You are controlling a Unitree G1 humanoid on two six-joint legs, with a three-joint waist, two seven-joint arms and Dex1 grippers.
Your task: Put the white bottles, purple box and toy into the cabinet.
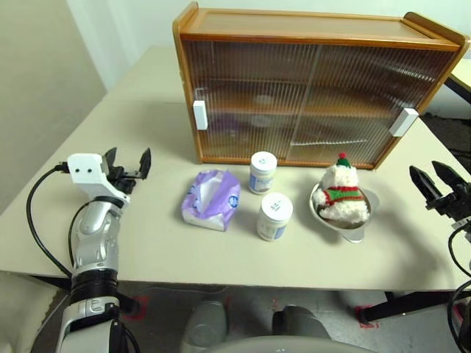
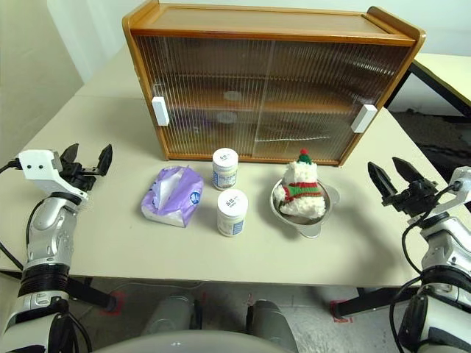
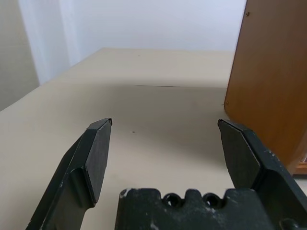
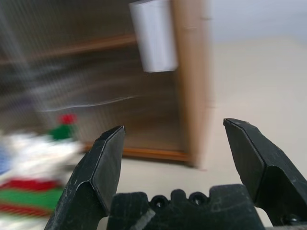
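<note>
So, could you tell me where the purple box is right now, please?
In the left eye view the purple box lies on the table in front of the cabinet, toward its left end, just left of the two white bottles.

I have both arms raised and spread wide, one at each side of my view. My left gripper [image 1: 129,163] sits out at about nine o'clock, its two black fingers parted wide and empty, pointing toward twelve o'clock with a slight lean inward; the silver forearm rises to it from seven o'clock, with a white wrist block behind the fingers. My right gripper [image 2: 394,176] sits near three o'clock, fingers also spread wide and holding nothing, angled toward eleven o'clock, with its forearm coming up from five o'clock.
</note>
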